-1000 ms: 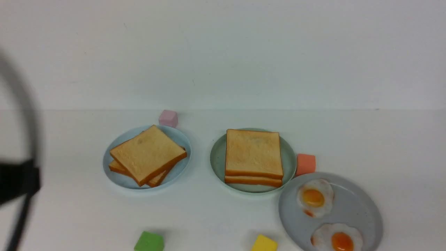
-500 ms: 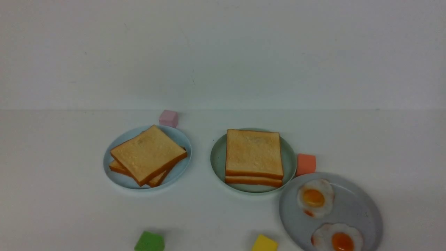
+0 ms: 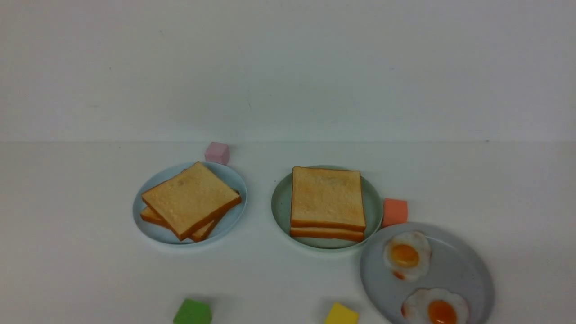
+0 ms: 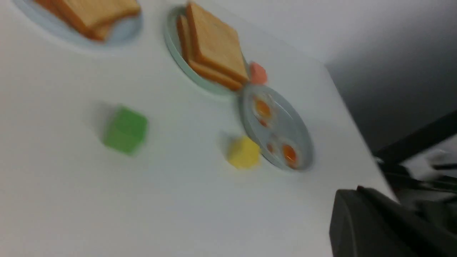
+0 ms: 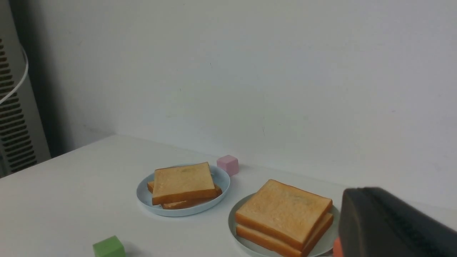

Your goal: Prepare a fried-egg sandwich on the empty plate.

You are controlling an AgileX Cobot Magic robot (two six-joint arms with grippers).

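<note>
The mint-green plate [image 3: 281,208] stands mid-table and carries two square toast slices [image 3: 327,198] stacked flat, edges nearly aligned. What lies between the slices is hidden. Neither arm appears in the front view. The left wrist view is blurred and shows my left gripper [image 4: 351,192] shut and empty, above the table's near right part, well short of the plate [image 4: 170,39] and its toast stack [image 4: 214,46]. In the right wrist view my right gripper [image 5: 357,192] is shut and empty, raised beside the stack [image 5: 282,210] without touching it.
A pale blue plate [image 3: 157,234] at left holds two loose toast slices [image 3: 191,198]. A larger grey plate [image 3: 459,270] at front right holds two fried eggs [image 3: 406,255] [image 3: 435,310]. Cubes lie around: pink [image 3: 217,153], orange [image 3: 395,212], green [image 3: 192,312], yellow [image 3: 341,315].
A dark blurred arm part with a cable at the front view's left edge has withdrawn out of view. Plates, toast, eggs and cubes have not moved.
</note>
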